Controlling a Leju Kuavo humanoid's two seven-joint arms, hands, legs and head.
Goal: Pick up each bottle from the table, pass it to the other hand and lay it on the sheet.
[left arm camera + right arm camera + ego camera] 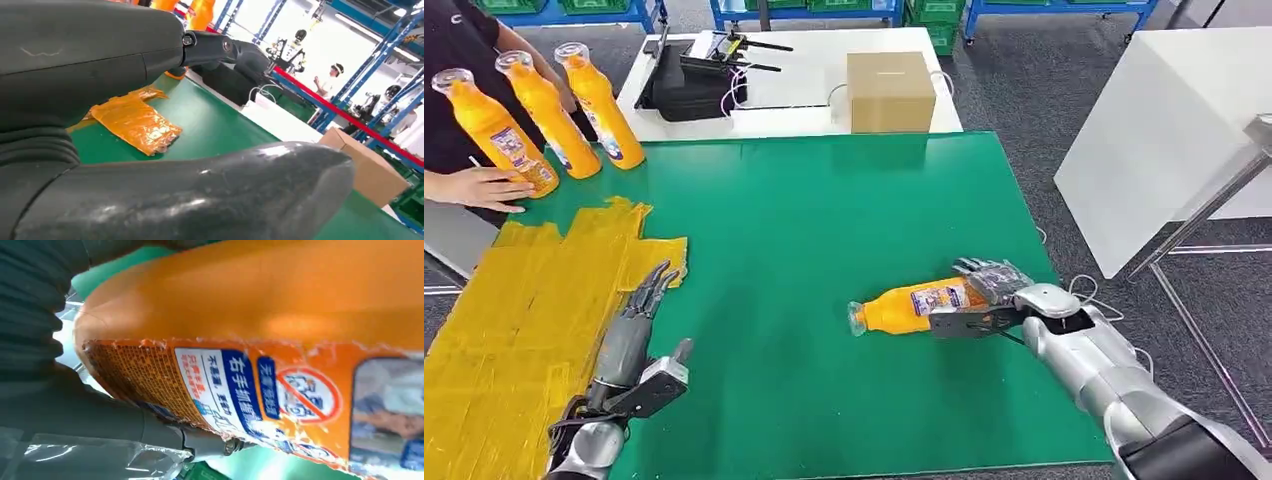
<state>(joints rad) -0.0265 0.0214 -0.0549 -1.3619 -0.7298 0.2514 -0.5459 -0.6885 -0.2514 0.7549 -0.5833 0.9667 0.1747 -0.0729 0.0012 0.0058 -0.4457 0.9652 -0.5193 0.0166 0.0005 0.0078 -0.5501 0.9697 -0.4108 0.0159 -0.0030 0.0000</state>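
An orange bottle with a clear cap lies on its side over the green table, cap pointing left. My right hand grips its base end; up close the bottle's label shows against that hand's thumb. Whether the bottle touches the table I cannot tell. My left hand is open with fingers stretched forward, holding nothing, at the right edge of the yellow sheet. The left hand also shows with a corner of the sheet. Three more orange bottles stand at the far left.
A person stands at the table's far left corner, one hand flat beside the standing bottles. Behind the green table a white table carries a cardboard box and a black bag. A white panel stands to the right.
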